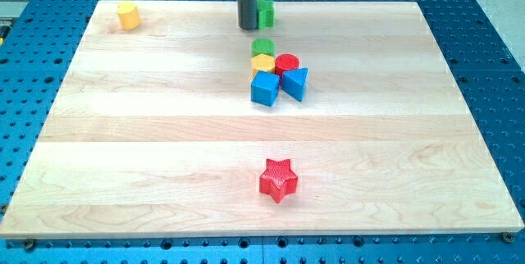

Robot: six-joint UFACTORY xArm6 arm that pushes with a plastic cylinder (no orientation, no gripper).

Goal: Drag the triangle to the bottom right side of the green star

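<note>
The blue triangle (295, 83) lies in a cluster near the board's top centre, touching a blue cube (264, 88) and a red cylinder (286, 64), with a yellow block (262, 62) and a green cylinder (263, 47) further up. A green block (267, 14), partly hidden by the rod, stands at the top edge; its shape looks like the star but is hard to make out. My tip (248, 26) rests on the board just left of that green block, above the cluster and apart from the triangle.
A red star (279, 179) lies at the bottom centre. A yellow block (128, 15) stands at the top left corner. The wooden board (123, 149) sits on a blue perforated table (484, 18).
</note>
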